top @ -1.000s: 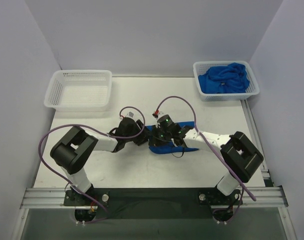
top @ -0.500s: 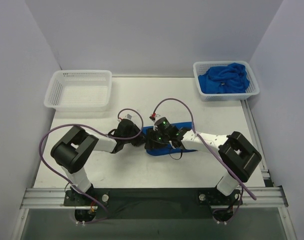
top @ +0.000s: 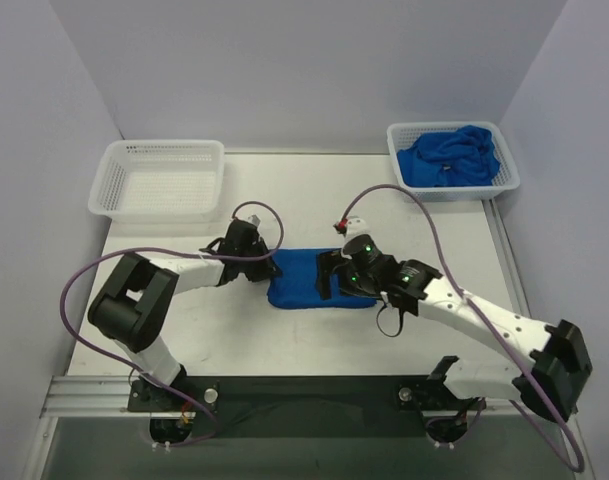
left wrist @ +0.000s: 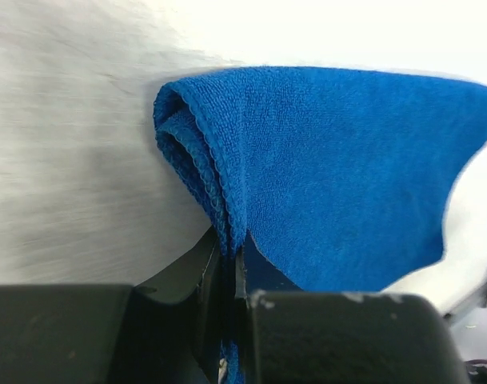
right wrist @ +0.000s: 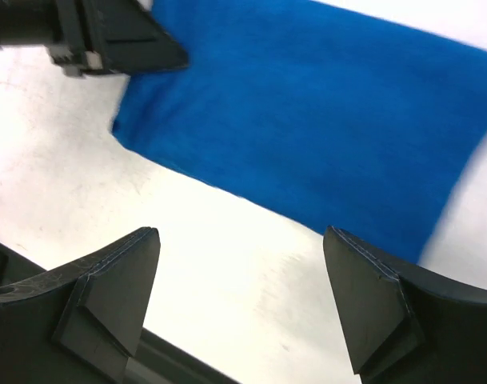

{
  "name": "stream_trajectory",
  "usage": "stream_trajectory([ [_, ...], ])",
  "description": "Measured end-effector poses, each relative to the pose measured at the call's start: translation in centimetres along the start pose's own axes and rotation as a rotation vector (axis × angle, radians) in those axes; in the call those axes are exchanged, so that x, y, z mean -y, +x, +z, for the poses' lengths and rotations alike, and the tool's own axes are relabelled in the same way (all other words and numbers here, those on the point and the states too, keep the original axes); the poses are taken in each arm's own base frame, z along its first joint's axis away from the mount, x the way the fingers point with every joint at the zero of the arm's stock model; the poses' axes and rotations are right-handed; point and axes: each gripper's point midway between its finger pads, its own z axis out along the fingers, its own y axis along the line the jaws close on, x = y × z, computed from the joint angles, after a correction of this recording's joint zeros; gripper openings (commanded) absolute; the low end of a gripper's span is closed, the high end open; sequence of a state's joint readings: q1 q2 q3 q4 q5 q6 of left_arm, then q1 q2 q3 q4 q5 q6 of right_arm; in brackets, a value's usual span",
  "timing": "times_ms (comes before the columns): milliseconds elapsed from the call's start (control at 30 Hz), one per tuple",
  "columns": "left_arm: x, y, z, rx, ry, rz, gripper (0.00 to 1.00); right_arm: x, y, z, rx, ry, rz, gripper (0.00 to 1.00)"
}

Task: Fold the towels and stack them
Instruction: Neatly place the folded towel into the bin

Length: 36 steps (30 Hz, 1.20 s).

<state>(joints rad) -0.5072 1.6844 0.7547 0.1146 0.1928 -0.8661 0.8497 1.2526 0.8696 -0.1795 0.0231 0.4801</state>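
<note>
On the tabletop [top: 434, 230] at centre, a folded blue towel [top: 319, 292], long axis running left to right, short edges at either end. At its left end, by the far corner, the left gripper [top: 272, 270], jaws pressed together on the stacked layers of the fold, seen edge-on from the left wrist [left wrist: 231, 264]. Over the middle of the cloth, the right gripper [top: 327, 278], jaws spread wide and gripping nothing, towel lying just beyond the tips in the right wrist view [right wrist: 239, 236]. Left arm stretched low from the near left, forearm almost in line with the towel's long axis; right arm reaching in from the near right, elbow well out, wrist tipped down. Probably finishing the fold; next, likely a carry to the empty white basket [top: 159, 180] at far left, nearer the left arm. Well apart at far right, a second basket [top: 454, 192] of crumpled blue towels [top: 449, 155].
</note>
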Motion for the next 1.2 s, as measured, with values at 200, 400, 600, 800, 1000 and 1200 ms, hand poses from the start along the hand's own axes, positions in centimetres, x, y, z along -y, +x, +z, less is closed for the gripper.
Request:
stream_trajectory([
  [200, -1.0, -3.3, -1.7, -0.022, -0.102, 0.119, 0.00, 3.6, 0.5, -5.2, 0.055, 0.095, -0.031, 0.86],
  [400, 1.1, -9.0, -3.9, 0.021, -0.108, 0.220, 0.00, 5.9, 2.6, -7.8, 0.022, 0.140, -0.079, 0.86],
  [600, 3.5, -14.9, -4.2, 0.042, 0.000, 0.247, 0.00, 7.2, 4.0, -9.3, 0.019, 0.145, -0.123, 0.87],
  [800, 3.4, -20.7, -5.1, 0.075, -0.036, 0.276, 0.00, 7.6, 4.2, -9.0, -0.009, 0.161, -0.160, 0.87],
  [1000, 3.8, -27.0, -8.6, 0.168, -0.070, 0.321, 0.00, 7.9, 4.3, -7.3, -0.103, 0.208, -0.185, 0.87],
  [1200, 0.0, -31.3, -11.9, 0.203, -0.158, 0.296, 0.00, 8.0, 3.5, -6.3, -0.136, 0.247, -0.189, 0.86],
])
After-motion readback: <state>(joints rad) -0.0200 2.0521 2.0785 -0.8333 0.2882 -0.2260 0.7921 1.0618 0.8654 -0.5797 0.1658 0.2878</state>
